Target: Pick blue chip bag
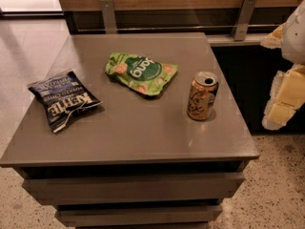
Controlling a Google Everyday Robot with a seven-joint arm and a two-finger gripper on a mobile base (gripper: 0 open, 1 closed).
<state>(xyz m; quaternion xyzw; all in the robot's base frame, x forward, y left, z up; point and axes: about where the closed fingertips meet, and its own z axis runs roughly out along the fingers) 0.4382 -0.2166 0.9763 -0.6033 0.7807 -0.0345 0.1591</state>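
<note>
The blue chip bag [63, 99] lies flat on the left side of the grey table [138, 132]. It is dark navy and crinkled, with white "KETTLE" lettering. My gripper [280, 70] is at the right edge of the view, beyond the table's right side and far from the bag. Its pale yellow fingers [285, 99] stand apart with nothing between them.
A green snack bag [141, 72] lies at the table's middle back. An upright orange drink can [202, 96] stands on the right side, between my gripper and the bags. A wooden wall panel with metal brackets [107, 14] runs behind the table. Speckled floor surrounds it.
</note>
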